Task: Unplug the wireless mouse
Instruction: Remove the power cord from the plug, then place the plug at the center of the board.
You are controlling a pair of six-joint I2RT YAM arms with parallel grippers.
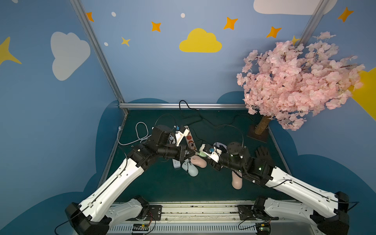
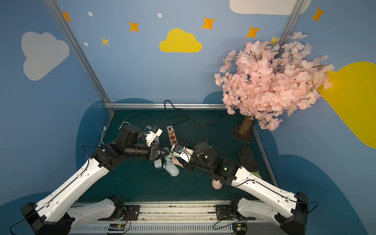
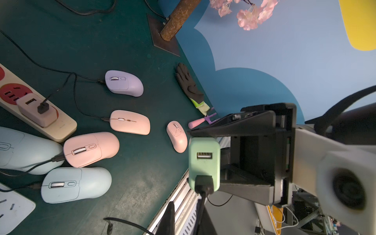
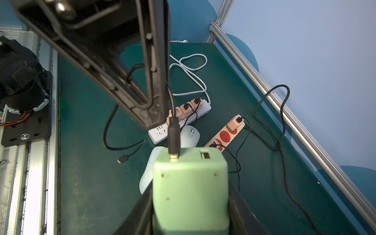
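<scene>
Green charger (image 4: 190, 183) in right fingers (image 4: 242, 211), plug (image 4: 174, 134) inserted, left fingers (image 4: 156, 91) alongside

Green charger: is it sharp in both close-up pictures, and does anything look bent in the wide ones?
Right wrist view: the green charger, near the lens, is soft, while the red-socketed power strip behind is crisp. Left wrist view: the charger is sharp, but the white robot part nearby blurs. Both top views: the metal posts splay outward, a wide-lens effect.

Left arm (image 1: 114, 183) and right arm (image 1: 301, 189) stretched forward, converging on green USB charger (image 4: 189, 183). Right gripper (image 1: 202, 154) clamps charger body between fingers. Left gripper (image 1: 192, 153) tip at charger's cable plug (image 4: 173, 132), fingers near together; grip unclear.
</scene>
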